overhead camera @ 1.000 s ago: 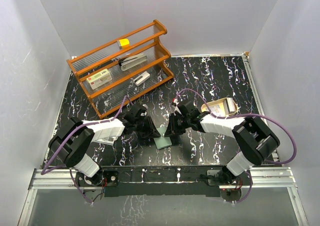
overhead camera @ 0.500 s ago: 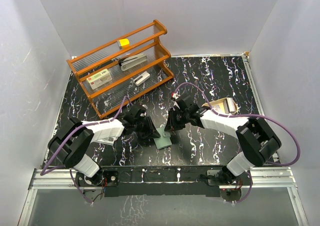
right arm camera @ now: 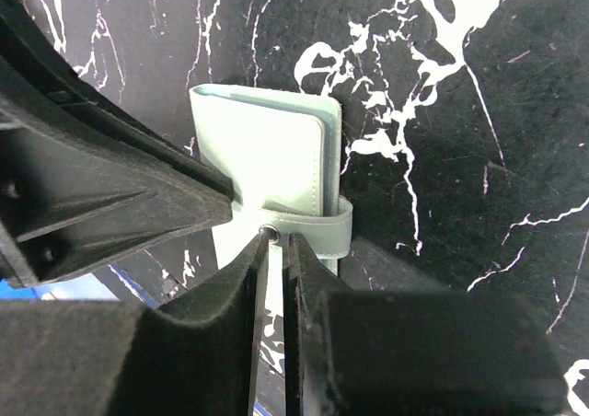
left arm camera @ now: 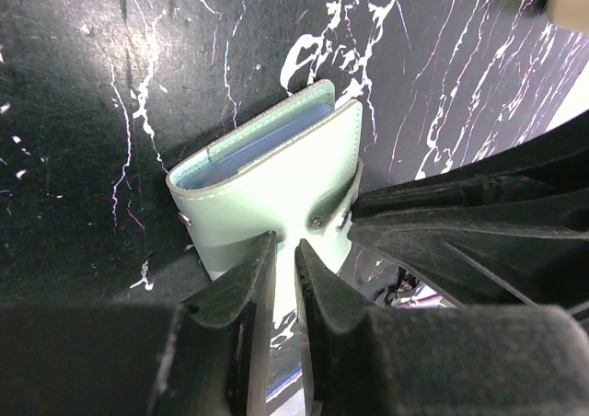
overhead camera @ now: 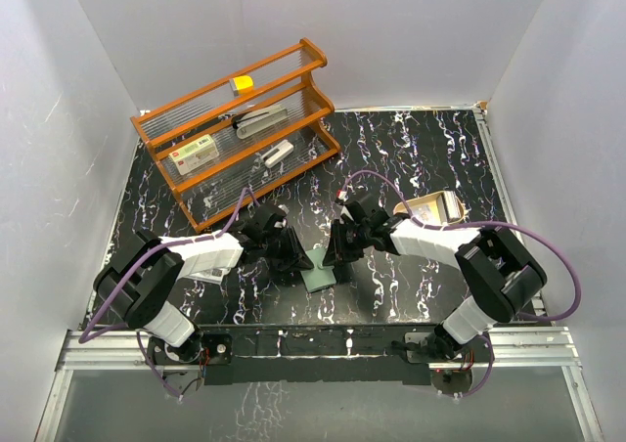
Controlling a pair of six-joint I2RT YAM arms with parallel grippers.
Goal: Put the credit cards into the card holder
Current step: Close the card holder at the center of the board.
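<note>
Position: the small pale-green folding card holder [overhead camera: 321,272] lies flat and folded shut on the black white-veined marble bench [overhead camera: 421,149], at 6 o'clock from the bench centre. Its snap strap wraps one long edge, and blue-grey inner leaves show at one open edge.

The left gripper [left arm camera: 285,248] is at the holder's 9 o'clock side in the top view. Its jaws are clenched to a narrow slit over the cover edge.

The right gripper [right arm camera: 276,239] is at the 3 o'clock side, jaws clenched to a thin slit, tips at the snap. A hold on the strap cannot be confirmed.

The orange wooden rack [overhead camera: 235,129] stands at 10 o'clock and the tan oval tray [overhead camera: 431,210] at 3 o'clock.
</note>
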